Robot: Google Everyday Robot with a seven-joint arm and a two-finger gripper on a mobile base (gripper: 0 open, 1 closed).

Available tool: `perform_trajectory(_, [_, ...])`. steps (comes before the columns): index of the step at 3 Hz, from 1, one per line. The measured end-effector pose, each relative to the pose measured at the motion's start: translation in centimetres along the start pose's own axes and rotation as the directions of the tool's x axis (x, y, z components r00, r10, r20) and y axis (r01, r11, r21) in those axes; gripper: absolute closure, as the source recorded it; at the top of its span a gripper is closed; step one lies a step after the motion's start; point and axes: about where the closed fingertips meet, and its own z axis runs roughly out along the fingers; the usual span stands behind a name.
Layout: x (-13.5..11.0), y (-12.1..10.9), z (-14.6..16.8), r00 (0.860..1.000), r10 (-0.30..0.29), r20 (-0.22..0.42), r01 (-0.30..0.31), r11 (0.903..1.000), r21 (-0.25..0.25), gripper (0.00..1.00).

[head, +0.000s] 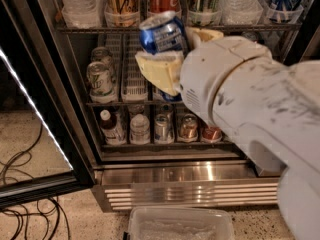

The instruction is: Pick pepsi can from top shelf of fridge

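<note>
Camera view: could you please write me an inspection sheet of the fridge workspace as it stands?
Surface: top shelf of the fridge, stocked with bottles and cans in clear holders.
Job's things: pepsi can, tilted, in front of the shelf rail.
Clutter: green-and-silver cans on the middle shelf; bottles and cans below; clear bin on the floor.
Grippers: tool shut on the pepsi can, in front of the open fridge.
Cables: black cables on the floor, left.
Surroundings: open glass door with a lit strip.
</note>
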Motion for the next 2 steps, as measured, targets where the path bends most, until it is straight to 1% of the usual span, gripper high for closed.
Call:
perform_trajectory(1, [4.4,-1.9,-0.7,0.996,-0.001,-0.087,0.008,0.9963,0.085,1.0])
perform_trajectory(2, [7.5,-4.2,-1.3,0.99,0.068,-0.125,-0.047,0.9852,0.165,1.0])
